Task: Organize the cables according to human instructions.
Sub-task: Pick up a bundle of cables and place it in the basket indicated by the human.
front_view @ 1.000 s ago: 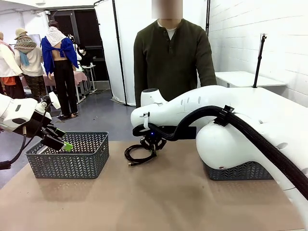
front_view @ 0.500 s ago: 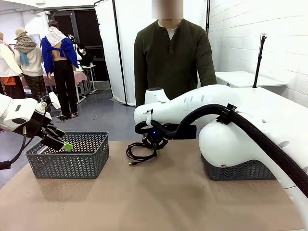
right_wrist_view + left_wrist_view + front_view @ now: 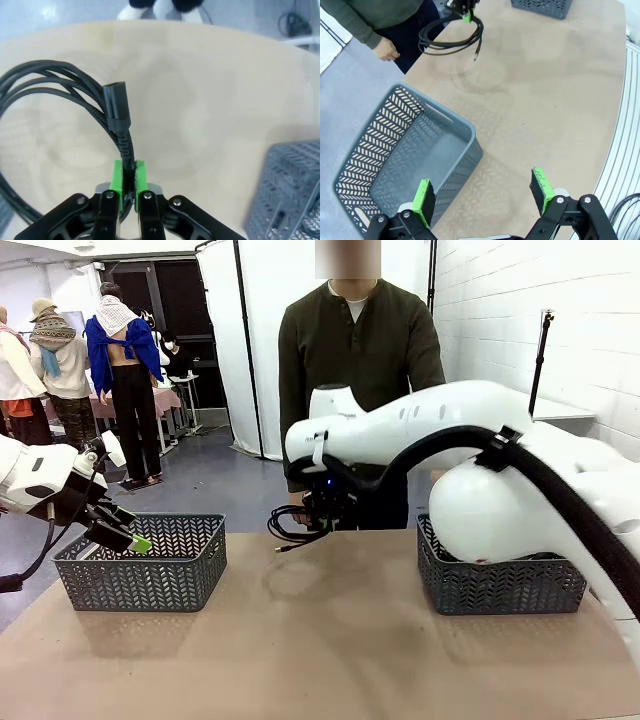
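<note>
One cable [image 3: 293,526], a black multi-loop coil, hangs above the far middle of the table with my right gripper [image 3: 325,512] shut on it. In the right wrist view the green pads [image 3: 118,179] pinch a strand of the cable [image 3: 116,112] just below its plug, and the loops fan out to the left. My left gripper [image 3: 127,537] is open over the near rim of the left basket [image 3: 140,575]. The left wrist view shows its pads [image 3: 423,199] wide apart and the cable [image 3: 451,39] hanging farther off. The human [image 3: 355,360] stands behind the table.
A grey basket [image 3: 447,122] stands at the table's left and another grey basket [image 3: 500,590] at its right, partly behind my right arm. The person's hand [image 3: 386,50] hangs near the far edge. Bare tabletop [image 3: 320,640] spreads between the baskets.
My right gripper closed on the coil and raised it off the table, its arm rising with it. The left arm has stayed put.
</note>
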Robot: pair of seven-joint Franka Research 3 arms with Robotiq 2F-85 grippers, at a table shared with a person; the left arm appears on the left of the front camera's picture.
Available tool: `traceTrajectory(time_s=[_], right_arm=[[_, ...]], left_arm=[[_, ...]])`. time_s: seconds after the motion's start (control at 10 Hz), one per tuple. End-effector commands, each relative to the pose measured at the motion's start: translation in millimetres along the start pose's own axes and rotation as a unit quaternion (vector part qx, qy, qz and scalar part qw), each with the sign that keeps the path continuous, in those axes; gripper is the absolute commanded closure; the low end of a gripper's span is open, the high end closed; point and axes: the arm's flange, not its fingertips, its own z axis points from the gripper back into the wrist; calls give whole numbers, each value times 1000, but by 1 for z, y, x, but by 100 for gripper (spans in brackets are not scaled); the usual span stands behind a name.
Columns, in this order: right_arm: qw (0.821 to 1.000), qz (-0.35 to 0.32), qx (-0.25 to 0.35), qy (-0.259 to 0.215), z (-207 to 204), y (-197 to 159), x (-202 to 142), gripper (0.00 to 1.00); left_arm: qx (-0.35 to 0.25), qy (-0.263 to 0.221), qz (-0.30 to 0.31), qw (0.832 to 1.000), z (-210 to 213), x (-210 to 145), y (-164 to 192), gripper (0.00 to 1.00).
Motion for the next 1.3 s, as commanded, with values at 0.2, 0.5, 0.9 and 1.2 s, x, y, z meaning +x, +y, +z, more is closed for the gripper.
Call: traceTrajectory(time_s=[0.2, 0.5, 0.9, 1.2], right_arm=[[971, 228, -21, 67, 58, -39, -47, 100], [934, 348, -34, 77, 91, -68, -69, 100], [877, 468, -11, 107, 107, -86, -82, 100], [888, 449, -13, 98, 109, -78, -73, 100]], left_arm=[[-5, -4, -2, 1000, -2, -2, 3, 0], [-5, -4, -2, 1000, -2, -2, 3, 0], [-5, -4, -2, 1000, -2, -2, 3, 0], [-5, -4, -2, 1000, -2, -2, 3, 0]])
